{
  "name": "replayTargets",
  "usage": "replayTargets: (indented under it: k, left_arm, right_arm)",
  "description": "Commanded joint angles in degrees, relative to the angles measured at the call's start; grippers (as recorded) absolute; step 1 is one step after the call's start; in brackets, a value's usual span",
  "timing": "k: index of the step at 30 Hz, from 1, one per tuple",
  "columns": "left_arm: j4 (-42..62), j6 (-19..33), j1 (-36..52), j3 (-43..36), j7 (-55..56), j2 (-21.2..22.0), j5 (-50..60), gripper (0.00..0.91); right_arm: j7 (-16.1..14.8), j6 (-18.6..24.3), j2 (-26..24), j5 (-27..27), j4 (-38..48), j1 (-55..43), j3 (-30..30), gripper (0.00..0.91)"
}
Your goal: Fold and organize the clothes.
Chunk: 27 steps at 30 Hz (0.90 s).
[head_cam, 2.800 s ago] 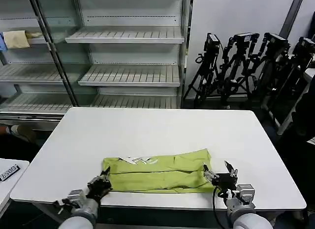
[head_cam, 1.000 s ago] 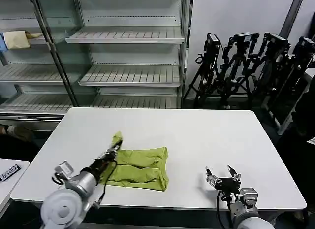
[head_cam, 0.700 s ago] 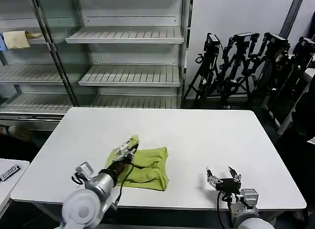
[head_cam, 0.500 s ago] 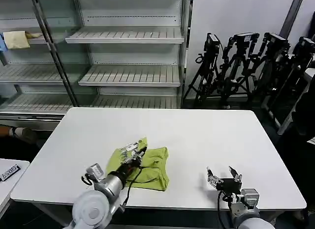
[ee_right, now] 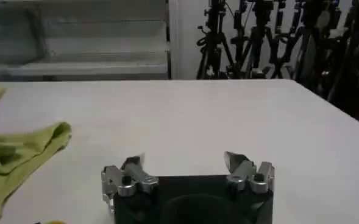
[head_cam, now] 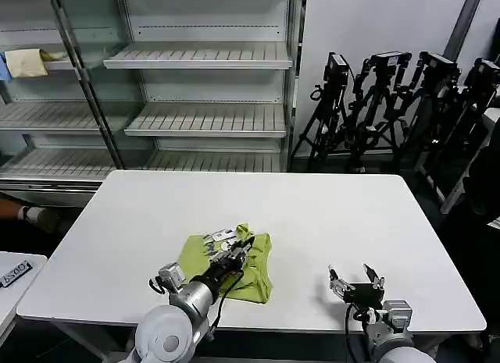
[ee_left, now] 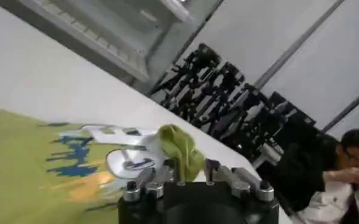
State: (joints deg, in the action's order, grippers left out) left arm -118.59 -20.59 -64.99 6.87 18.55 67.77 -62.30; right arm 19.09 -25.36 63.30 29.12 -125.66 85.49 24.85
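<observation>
- Left wrist view, low in the middle of the frame: the left gripper [ee_left: 190,172] has its fingers open at a bunched tuft of the lime yellow-green soft-fabric T-shirt [ee_left: 27,161], the released edge standing up between them.
- Beyond that tuft the shirt spreads toward the left of the same frame, with the white printed graphic and dark lettering turned up.
- In the head view the left gripper [head_cam: 234,250] sits over the shirt [head_cam: 254,268], lower centre of the frame, having released a flap above the folded bundle.
- The bundle lies on the white rectangular table [head_cam: 328,215], near its front edge and a little left of the middle; it looks crumpled and thick, its edges uneven, and it runs roughly left to right across the frame.
- The relation that counts, as I judge it: the rest of the shirt lies directly under and just right of the released flap, which needs no more carrying toward the right of the frame.
- The right gripper [head_cam: 355,279] rests at the lower right of the head view, fingers spread wide and holding nothing, well apart from the shirt.
- The left arm is clearly the nearer one.
</observation>
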Motion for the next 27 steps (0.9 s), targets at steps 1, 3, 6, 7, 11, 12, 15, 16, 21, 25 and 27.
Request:
replayTargets:
  k: [1, 3, 6, 7, 11, 12, 15, 16, 21, 25, 27]
  left_arm:
    - [-2.32, 1.52, -0.82, 0.59, -2.2, -0.1, -1.15, 0.907]
    - [-3.84, 1.62, -1.84, 2.39, -2.18, -0.81, -2.52, 0.907]
    - [-5.38, 1.61, -3.72, 6.37, -1.83, -2.7, -2.77, 0.907]
    - [-5.68, 1.7, -4.36, 7.86, -1.65, -3.39, -2.53, 0.907]
    - [-5.58, 1.61, -6.87, 13.29, -1.34, -7.22, 2.53, 0.907]
    - [-5.19, 1.56, -7.26, 14.29, -1.22, -7.91, 3.94, 0.907]
    - [-3.08, 2.29, -8.63, 16.2, -1.21, -10.25, 8.97, 0.907]
    - [-2.06, 2.32, -8.87, 16.55, -1.39, -10.49, 10.43, 0.907]
    - [2.07, 2.53, -8.53, 16.59, -2.32, -10.48, 10.55, 0.907]
    - [4.7, 2.44, -8.1, 14.72, -3.1, -9.15, 10.49, 0.907]
    - [6.47, 2.35, -7.55, 13.66, -3.42, -7.57, 10.09, 0.907]
  right_arm:
    - [-0.01, 0.02, -0.07, -0.04, -0.14, -0.07, -0.16, 0.907]
    - [-0.04, 0.03, -0.15, -0.01, -0.2, -0.07, -0.21, 0.907]
    - [-0.14, 0.08, -0.34, 0.02, -0.21, -0.18, -0.26, 0.907]
    - [-0.18, 0.11, -0.4, 0.06, -0.12, -0.31, -0.33, 0.907]
    - [-0.25, 0.14, -0.38, 0.07, 0.16, -0.99, -0.89, 0.907]
    - [-0.25, 0.14, -0.32, 0.06, 0.17, -1.12, -1.09, 0.907]
    - [-0.21, 0.13, -0.15, 0.03, 0.31, -1.71, -1.54, 0.907]
    - [-0.19, 0.12, -0.11, 0.02, 0.3, -1.82, -1.63, 0.907]
    - [-0.16, 0.11, 0.05, -0.1, 0.41, -1.9, -1.77, 0.907]
    - [-0.07, 0.06, 0.16, -0.41, 0.01, -1.47, -1.62, 0.907]
    - [-0.05, 0.01, 0.14, -0.43, -0.16, -1.32, -1.44, 0.907]
